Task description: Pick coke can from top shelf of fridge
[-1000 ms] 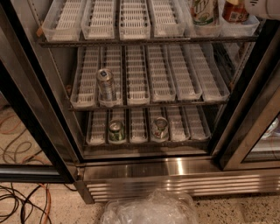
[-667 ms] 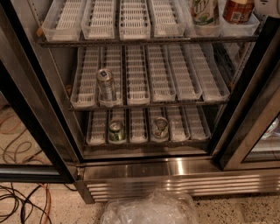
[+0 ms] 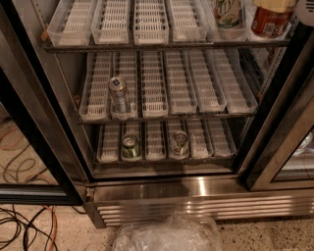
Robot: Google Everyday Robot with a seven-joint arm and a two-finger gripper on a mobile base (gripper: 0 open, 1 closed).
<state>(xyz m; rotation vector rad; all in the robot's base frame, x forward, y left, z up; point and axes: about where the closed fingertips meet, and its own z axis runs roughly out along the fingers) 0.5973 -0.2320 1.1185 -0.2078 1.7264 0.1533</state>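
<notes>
The fridge point(image 3: 196, 198) stands open with three wire racks. The coke can point(image 3: 267, 22), red with white lettering, stands upright at the right end of the top shelf point(image 3: 147, 45), cut off by the upper frame edge. A white-and-green can point(image 3: 229, 12) stands just left of it. My gripper point(image 3: 277, 4) shows only as a pale yellowish part right over the coke can's top, with a whitish part point(image 3: 306, 11) in the top right corner. The rest of the gripper is out of view.
A silver can point(image 3: 119, 94) stands on the middle rack at left. Two cans point(image 3: 130, 146) point(image 3: 179, 143) sit on the bottom rack. Black door frames flank the opening at left point(image 3: 34, 147) and right point(image 3: 282, 137). A clear plastic bag point(image 3: 169, 234) and cables point(image 3: 22, 225) lie on the floor.
The pale part of my gripper has come in over the top of the coke can from the top right corner. The other cans on the racks have not moved.
</notes>
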